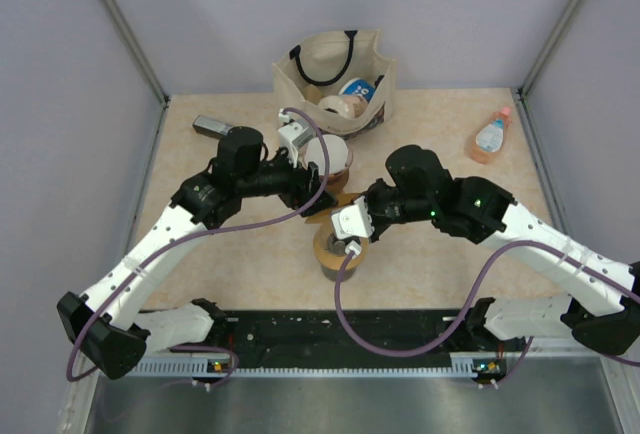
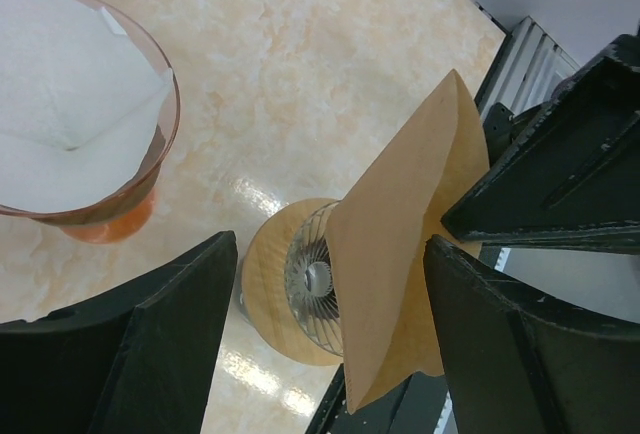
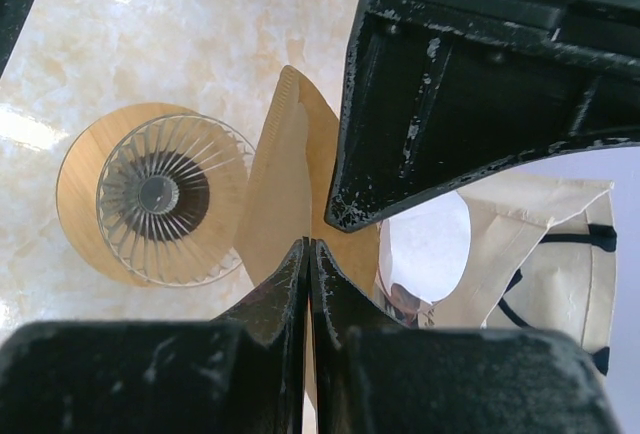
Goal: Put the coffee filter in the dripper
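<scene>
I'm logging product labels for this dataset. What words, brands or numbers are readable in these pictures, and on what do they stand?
No text here can be read.
The label on the orange bottle: blue and white, too small to read.
The print on the blue-and-white packet in the cloth bag: blurred, unreadable.

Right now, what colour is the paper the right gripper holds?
Tan. The paper, pinched in the right gripper, shows best in the left wrist view.

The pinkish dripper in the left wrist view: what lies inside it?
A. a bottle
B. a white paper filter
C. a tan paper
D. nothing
B: the white coffee filter sits spread open inside the dripper.
</scene>
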